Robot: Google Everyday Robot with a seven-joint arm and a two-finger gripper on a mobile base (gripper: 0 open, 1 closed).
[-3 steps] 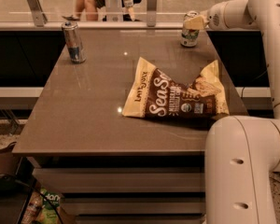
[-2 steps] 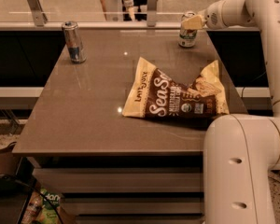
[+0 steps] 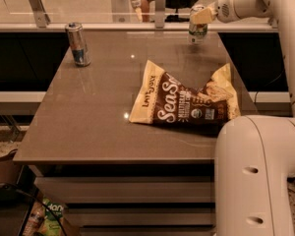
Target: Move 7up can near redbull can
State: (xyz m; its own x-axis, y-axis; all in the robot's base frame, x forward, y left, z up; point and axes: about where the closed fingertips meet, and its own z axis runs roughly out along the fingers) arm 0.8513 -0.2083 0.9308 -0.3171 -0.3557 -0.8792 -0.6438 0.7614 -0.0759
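1. Gripper (image 3: 202, 16) at the table's (image 3: 88, 122) 1 o'clock, by the far edge, clamped on the upper part of the 7up can (image 3: 198, 32). The white arm (image 3: 246, 1) reaches in from the right.
2. 7up can upright in the grip, over the far right of the table; can't tell if its base touches the top.
3. Redbull can (image 3: 77, 45) upright at 11 o'clock, near the far left corner and well apart from the 7up can.
4. Brown-and-cream chip bag (image 3: 182, 104) lies flat at about 3 o'clock of table centre, touching neither can.
5. White robot body (image 3: 250, 176) at 5 o'clock in the foreground, covering the table's near right corner.
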